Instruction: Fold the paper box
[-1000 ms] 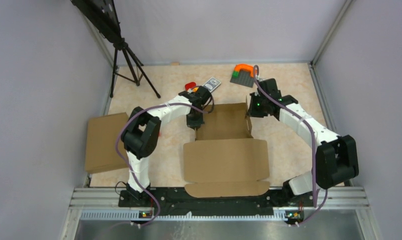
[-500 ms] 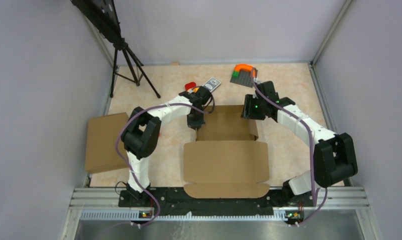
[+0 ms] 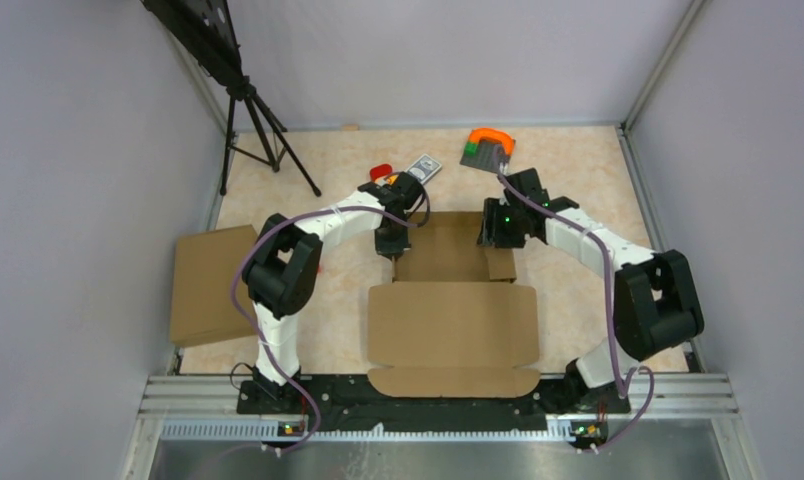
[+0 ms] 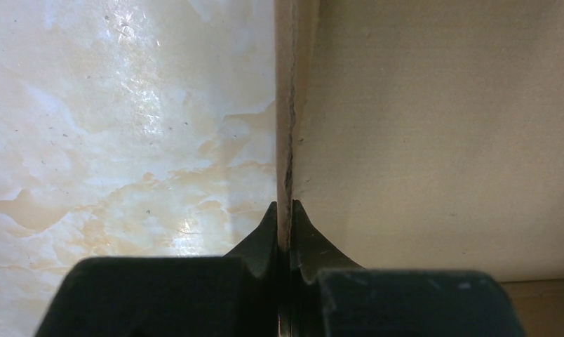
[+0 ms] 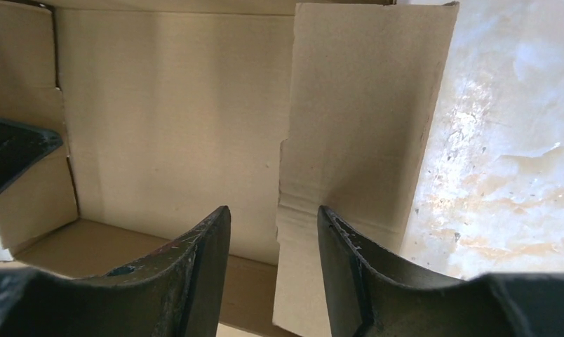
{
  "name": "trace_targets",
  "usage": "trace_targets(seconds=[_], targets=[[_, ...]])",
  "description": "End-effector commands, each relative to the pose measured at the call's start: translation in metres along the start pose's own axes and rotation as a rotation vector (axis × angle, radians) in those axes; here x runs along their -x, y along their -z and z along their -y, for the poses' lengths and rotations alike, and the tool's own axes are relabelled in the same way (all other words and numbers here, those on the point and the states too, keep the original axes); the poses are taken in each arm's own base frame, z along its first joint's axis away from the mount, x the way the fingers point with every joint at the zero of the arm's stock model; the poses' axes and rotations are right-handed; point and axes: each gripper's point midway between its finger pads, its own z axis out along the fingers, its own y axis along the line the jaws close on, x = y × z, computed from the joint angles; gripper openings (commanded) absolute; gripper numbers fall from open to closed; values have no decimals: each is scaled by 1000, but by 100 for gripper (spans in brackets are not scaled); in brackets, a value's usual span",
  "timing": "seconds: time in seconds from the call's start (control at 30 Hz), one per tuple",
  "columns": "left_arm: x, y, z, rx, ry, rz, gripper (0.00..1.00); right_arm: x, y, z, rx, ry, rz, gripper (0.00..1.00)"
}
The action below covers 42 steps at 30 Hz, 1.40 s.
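The paper box (image 3: 448,320) is seen at the middle of the table (image 3: 578,180), between the two arms, and it is only partly formed. Its wide lid panel (image 3: 451,325) is spread flat on the near side, with a rounded tab reaching the dark rail at the arms' bases, and the shallow tray part (image 3: 446,247) is set on the far side. The left wall (image 4: 286,126) of the tray is stood upright and is clamped along its top edge by the left gripper (image 3: 390,243). In the left wrist view the fingertips (image 4: 269,225) are pressed tight against both faces of the thin cardboard, with marbled tabletop on one side and plain cardboard on the other. The right gripper (image 3: 493,235) is held over the right side of the tray with its jaws parted. In the right wrist view its fingers (image 5: 202,260) are spread apart and nothing is pinched between them. Beyond them the right flap (image 5: 363,126) is seen raised at the side of the tray, with a small crumpled patch at its inner edge. Whether that flap stands fully upright cannot be told. A second box (image 3: 210,285), closed and brown, is placed at the left edge of the table. A black tripod (image 3: 253,130) is stood in the far left corner. An orange and grey object (image 3: 488,147) and a small red object (image 3: 380,170) are left near the far edge, well apart from the paper box.
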Motion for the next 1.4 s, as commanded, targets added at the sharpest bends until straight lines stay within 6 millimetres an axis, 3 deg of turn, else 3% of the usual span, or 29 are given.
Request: trace_targets(seconds=[0.0, 0.2, 0.43, 0.63, 0.9, 1.03, 1.23, 1.37], targets=[[0, 3, 10, -34, 0, -17, 0, -8, -10, 1, -4, 15, -23, 52], [0, 2, 11, -39, 1, -18, 0, -16, -19, 20, -132, 5, -74, 56], [0, 3, 12, -42, 4, -16, 0, -23, -31, 22, -264, 30, -82, 58], [0, 2, 10, -33, 9, -15, 0, -25, -39, 46, -480, 53, -97, 60], [-1, -1, 8, -16, 17, -18, 0, -21, -36, 68, -610, 31, -34, 61], [-1, -2, 10, -27, 24, -21, 0, -22, -42, 68, -599, -1, -4, 63], [-2, -2, 7, -12, 21, -21, 0, -21, -44, 81, -655, -23, 55, 85], [-2, -2, 5, -9, 23, -22, 0, -20, -45, 81, -644, -26, 82, 86]])
